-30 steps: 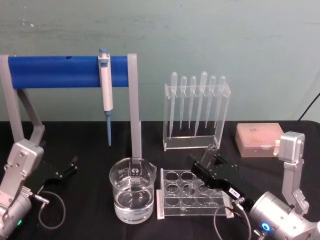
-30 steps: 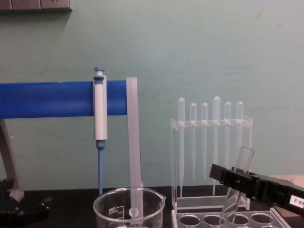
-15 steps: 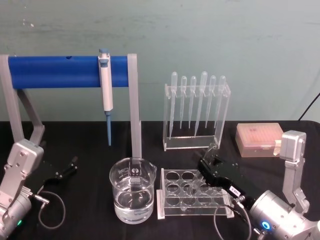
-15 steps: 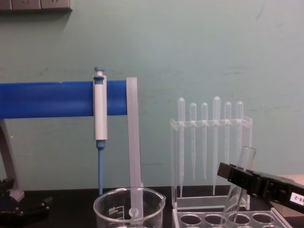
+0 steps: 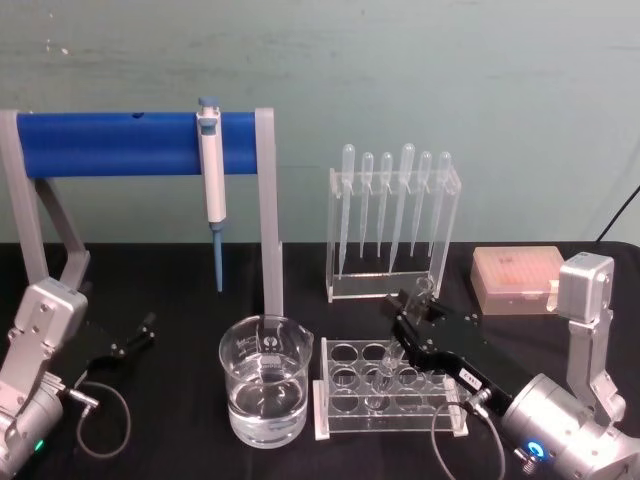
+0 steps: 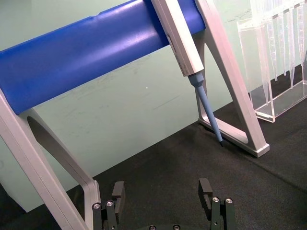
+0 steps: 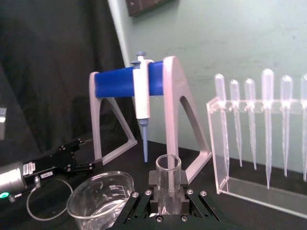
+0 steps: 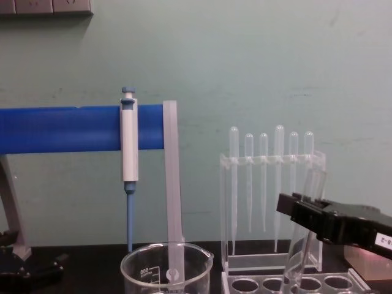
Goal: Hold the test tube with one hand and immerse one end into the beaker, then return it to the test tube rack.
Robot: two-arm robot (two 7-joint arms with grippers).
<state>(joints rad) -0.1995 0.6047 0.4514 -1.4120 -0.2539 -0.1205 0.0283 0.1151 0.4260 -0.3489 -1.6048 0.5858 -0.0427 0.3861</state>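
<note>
Test tube (image 8: 297, 257) (tilted) has risen higher in right gripper (image 8: 291, 211).

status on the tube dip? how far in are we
Done: the right gripper is shut on the test tube. In hand: lift-out; the tube is tilted, higher than a second ago, lower end at the rack. To do: dip in the beaker, then back to the rack. The left gripper sits parked, open.
</note>
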